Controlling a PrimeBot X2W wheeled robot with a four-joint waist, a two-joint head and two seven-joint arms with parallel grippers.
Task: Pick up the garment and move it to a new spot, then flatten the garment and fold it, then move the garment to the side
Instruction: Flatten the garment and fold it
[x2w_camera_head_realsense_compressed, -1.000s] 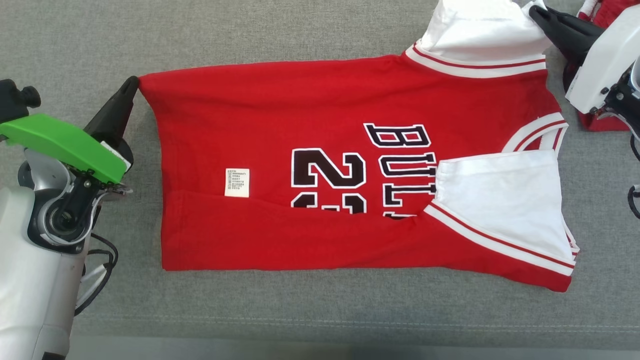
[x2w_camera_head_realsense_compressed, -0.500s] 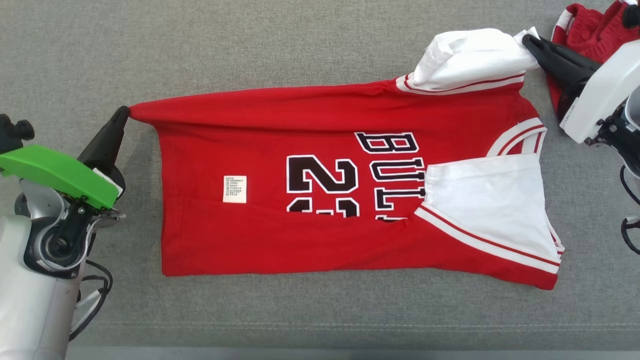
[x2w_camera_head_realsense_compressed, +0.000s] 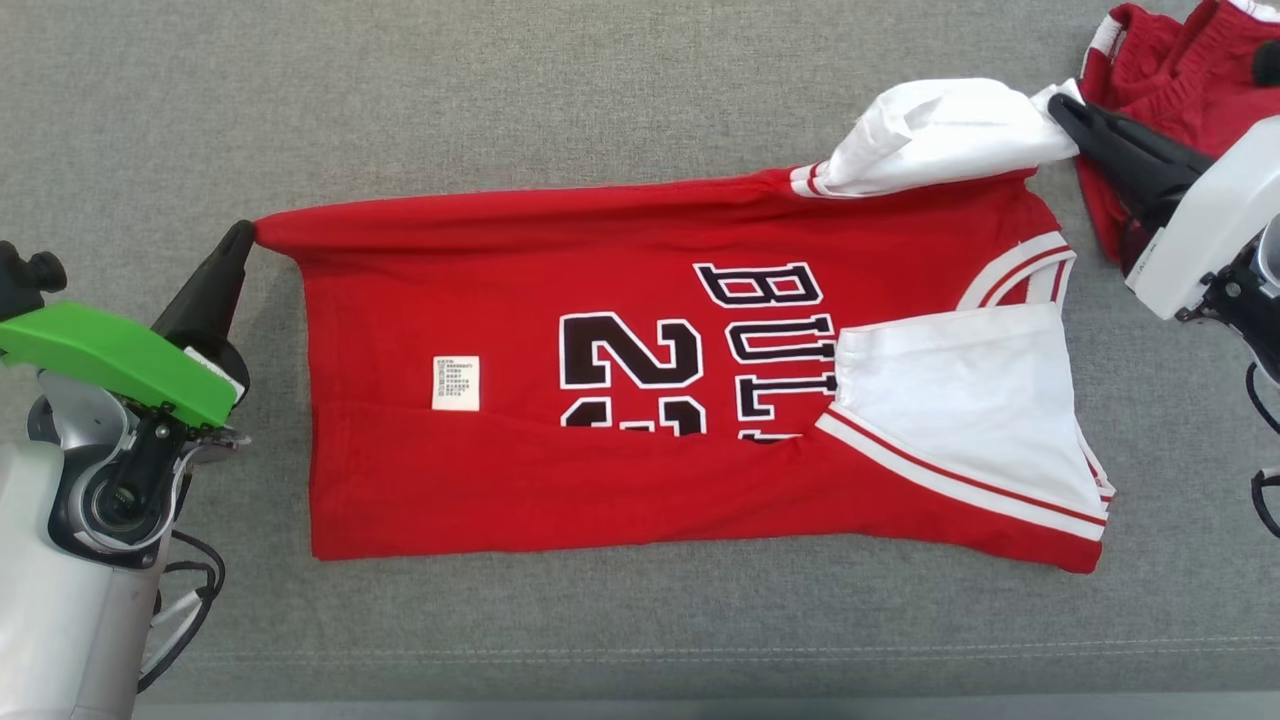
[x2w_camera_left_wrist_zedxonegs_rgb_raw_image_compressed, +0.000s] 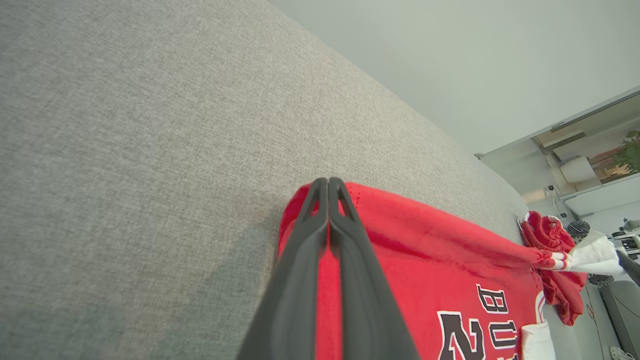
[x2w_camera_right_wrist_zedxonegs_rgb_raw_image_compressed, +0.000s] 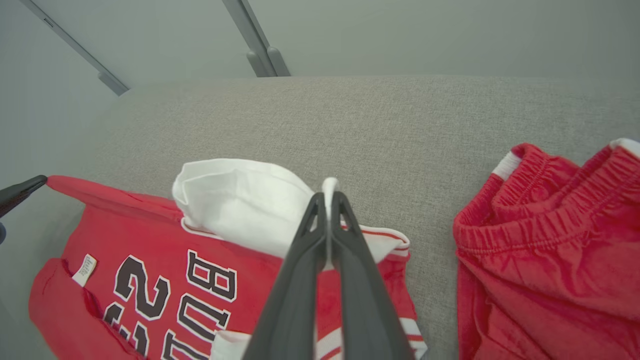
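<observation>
A red basketball jersey with white sleeves and black lettering (x2w_camera_head_realsense_compressed: 500, 300) lies spread on the grey woven-fabric surface (x2w_camera_head_realsense_compressed: 500, 100). Its far edge is pulled taut between the two arms. The left gripper (x2w_camera_head_realsense_compressed: 238, 235) has its jaws clamped together on the jersey's red hem corner. The right gripper (x2w_camera_head_realsense_compressed: 1058, 105) has its jaws pinched on the bunched white sleeve (x2w_camera_head_realsense_compressed: 930, 135). A crumpled pair of red shorts (x2w_camera_head_realsense_compressed: 1150, 60) lies just beside the right gripper.

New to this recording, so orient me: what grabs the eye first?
A red basketball jersey with black lettering sprawls across the grey upholstery. The left hand pinches its hem corner, the right hand its white sleeve. Crumpled red shorts lie at far right.
</observation>
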